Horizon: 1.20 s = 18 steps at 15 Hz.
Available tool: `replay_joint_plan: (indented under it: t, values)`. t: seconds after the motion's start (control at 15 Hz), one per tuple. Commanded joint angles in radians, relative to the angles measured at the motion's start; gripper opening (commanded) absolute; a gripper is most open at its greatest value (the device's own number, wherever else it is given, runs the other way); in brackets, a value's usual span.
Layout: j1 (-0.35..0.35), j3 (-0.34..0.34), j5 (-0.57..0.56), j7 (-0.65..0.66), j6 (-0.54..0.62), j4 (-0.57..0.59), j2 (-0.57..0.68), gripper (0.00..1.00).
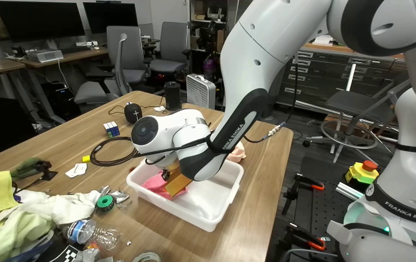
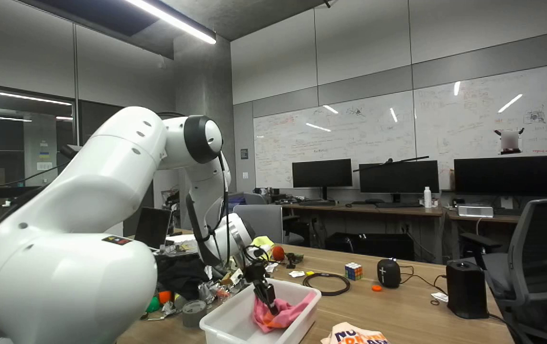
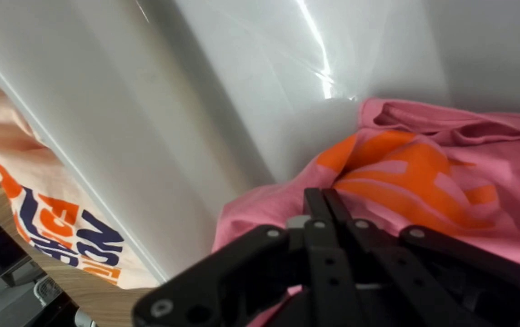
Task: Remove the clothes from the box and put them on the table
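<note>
- Jaws: pressed together, tips down in the pink cloth (image 3: 414,181), below the rim of the box (image 1: 208,203). Whether a fold is caught between them, cannot tell.
- Pink cloth: in the box, touching the jaws, crumpled under and around their tips; orange print just right of the tips in the wrist view.
- Box: white, walls around the jaws' tips; bare floor shows beside the cloth.
- Arm (image 1: 251,54): above the jaws, bent down over the box.
- Cream cloth (image 3: 60,181): left of the jaws in the wrist view, outside the box, just beside it on the table (image 1: 244,218); orange and dark lettering.
- Table: wood-grain top, under the jaws and the box.
- Green roll (image 1: 105,200): near the box, left of the jaws in an exterior view; bottle (image 1: 84,231) on its side just past it.
- Cable coil (image 1: 111,162): past the box wall from the jaws, yellow block (image 1: 86,159) just beside it.
- Cube (image 2: 353,271): farther from the jaws than the coil, right of them in an exterior view; orange cap (image 2: 376,288) near it.
- Speaker (image 2: 388,273): round, black, past the cube from the jaws; upright black case (image 2: 466,290) farther right.
- Cloth pile (image 1: 8,218): yellow-green and white, well apart from the jaws, beyond the bottle.
- Chairs (image 1: 128,54), monitors (image 1: 39,20): farthest from the jaws, past the table's edge.
</note>
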Motion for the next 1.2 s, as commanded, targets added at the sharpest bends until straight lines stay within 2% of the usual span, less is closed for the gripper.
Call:
replay_joint_plan:
  t: [0.0,0.27,0.53,0.8,1.13]
  values:
    - [-0.009,0.011,-0.023,0.011,-0.017,0.004,-0.022,0.03]
    - [0.003,0.009,-0.063,0.022,0.018,-0.039,-0.125,0.01]
    - [-0.004,0.02,-0.158,0.063,0.048,-0.062,-0.261,0.01]
    - [-0.047,0.054,-0.226,0.112,0.042,-0.069,-0.393,0.01]
    - [-0.135,0.103,-0.224,0.152,0.035,-0.117,-0.554,0.01]
